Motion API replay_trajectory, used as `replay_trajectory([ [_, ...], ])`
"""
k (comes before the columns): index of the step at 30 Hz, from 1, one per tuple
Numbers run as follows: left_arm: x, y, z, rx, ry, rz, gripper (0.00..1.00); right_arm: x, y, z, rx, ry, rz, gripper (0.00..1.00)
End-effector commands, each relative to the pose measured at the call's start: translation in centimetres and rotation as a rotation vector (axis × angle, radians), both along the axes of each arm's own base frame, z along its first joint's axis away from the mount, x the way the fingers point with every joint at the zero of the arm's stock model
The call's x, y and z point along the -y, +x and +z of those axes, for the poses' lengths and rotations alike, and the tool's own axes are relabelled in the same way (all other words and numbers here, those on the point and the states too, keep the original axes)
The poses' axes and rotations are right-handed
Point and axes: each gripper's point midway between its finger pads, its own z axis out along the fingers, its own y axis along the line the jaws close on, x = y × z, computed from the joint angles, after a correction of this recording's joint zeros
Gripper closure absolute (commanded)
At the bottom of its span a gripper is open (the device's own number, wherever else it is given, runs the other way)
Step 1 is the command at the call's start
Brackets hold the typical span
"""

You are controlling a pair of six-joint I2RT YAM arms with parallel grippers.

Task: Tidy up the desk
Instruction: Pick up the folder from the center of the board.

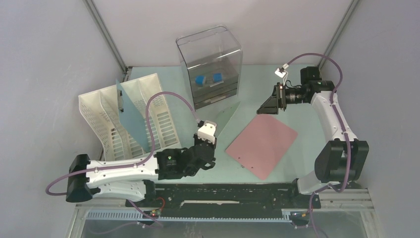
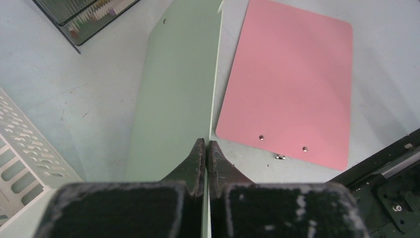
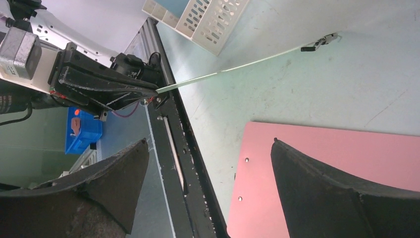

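The right gripper, jaws wide apart, frames a flat pink rectangular board at lower right; a thin pale-green sheet crosses edge-on above.

The widest open stretch of bench for you lies between the clear drawer box at the back and the pink board lying flat at centre right. The right tool hangs over that stretch with its jaws wide. The green board, pinched on edge by the left tool, runs toward the drawer box like a fence, just beside the pink board. Left of it, the white file rack fills the back-left corner, leaving you only a wedge of bare bench between rack and green board.
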Motion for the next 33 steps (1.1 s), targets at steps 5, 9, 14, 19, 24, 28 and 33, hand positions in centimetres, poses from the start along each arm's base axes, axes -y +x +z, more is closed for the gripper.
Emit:
replay_trajectory([
  [5,-1.3,0.8,2.1,-0.001,-0.040,0.019,1.00,-1.4,0.0,-0.1,-0.016,0.009,0.036,0.00],
  [9,-1.5,1.0,2.0,-0.004,-0.032,0.015,1.00,-3.9,0.0,-1.6,-0.082,-0.019,0.060,0.00],
  [14,-1.1,0.8,1.4,-0.025,-0.026,-0.009,1.00,-6.9,1.1,-2.1,-0.094,-0.058,0.038,0.00],
  [19,-0.6,0.6,0.8,-0.041,-0.022,-0.023,1.00,-8.0,2.6,-2.1,-0.091,-0.082,-0.014,0.00],
  [24,-0.3,0.6,0.8,-0.044,-0.028,-0.029,1.00,-8.6,3.2,-5.0,-0.171,-0.139,-0.047,0.00],
  [28,-0.3,0.5,0.8,-0.045,-0.031,-0.029,1.00,-8.5,4.4,-6.5,-0.224,-0.159,-0.141,0.02],
  [33,0.1,0.5,0.6,-0.052,-0.033,-0.039,1.00,-8.7,5.1,-7.3,-0.264,-0.126,-0.216,0.06],
])
